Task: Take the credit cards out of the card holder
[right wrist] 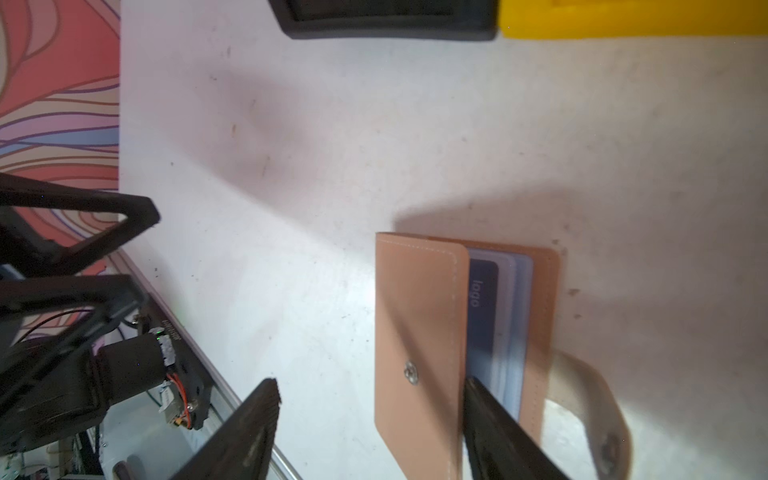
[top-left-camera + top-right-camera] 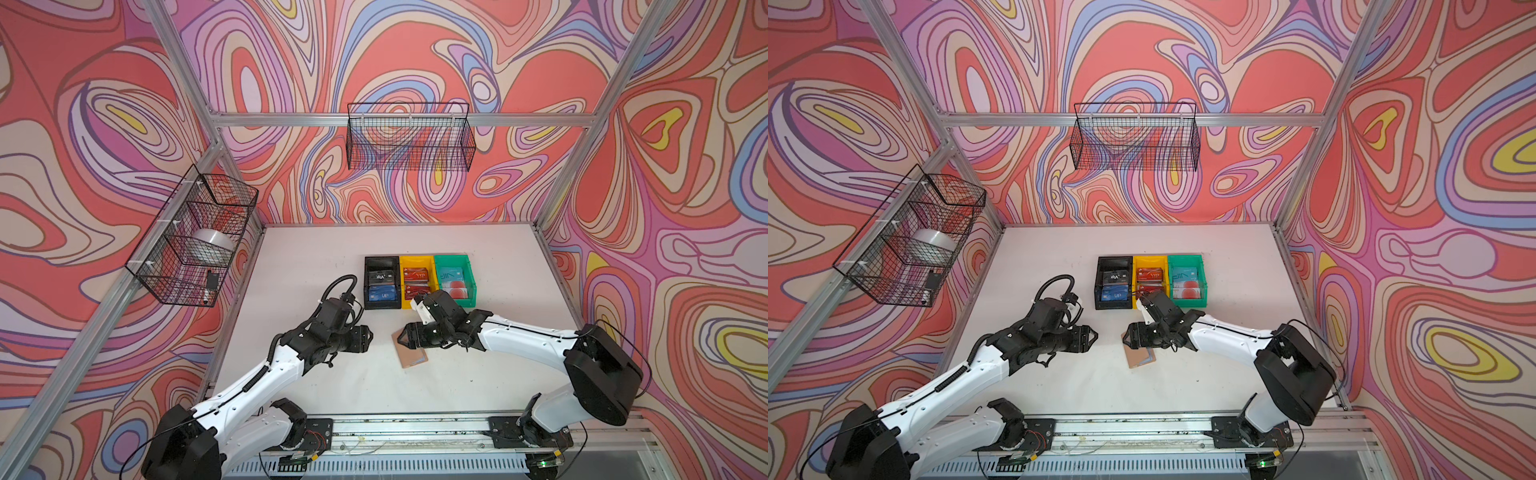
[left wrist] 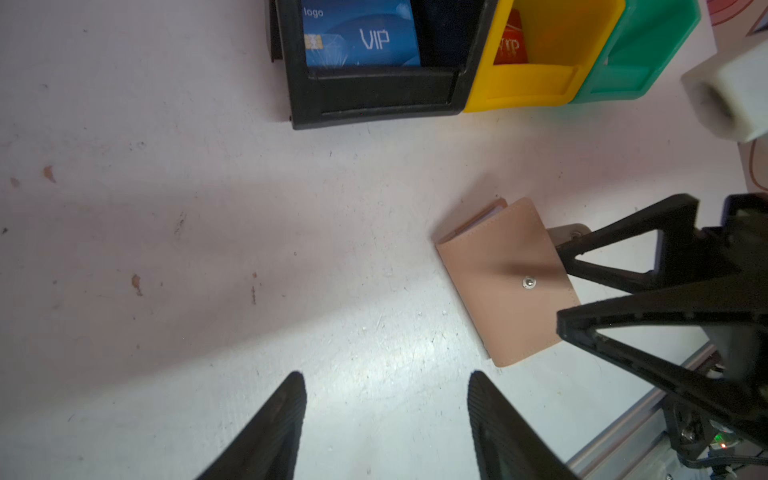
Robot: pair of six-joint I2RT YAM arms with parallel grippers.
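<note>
Straddling the cover [image 1: 415,299] of the card holder [image 3: 498,266] lying unclasped on the table [image 3: 208,249], the wide-open right gripper [image 1: 370,384] is probably needing to pinch only that flap, baring the sleeved credit cards [image 1: 482,316], while the left gripper [image 3: 385,376] is hovering wide, empty.

One card holder [image 2: 412,355], tan. Credit cards [image 2: 417,274] visible: one blue card [image 1: 482,316] inside card holder, at least two per bin. Three bins in row just beyond card holder: black bin [image 2: 367,282], yellow bin [image 2: 417,261], green bin [image 2: 453,261]. Two wire baskets, well apart from card holder: back basket [image 2: 409,137], side basket [image 2: 195,237].
</note>
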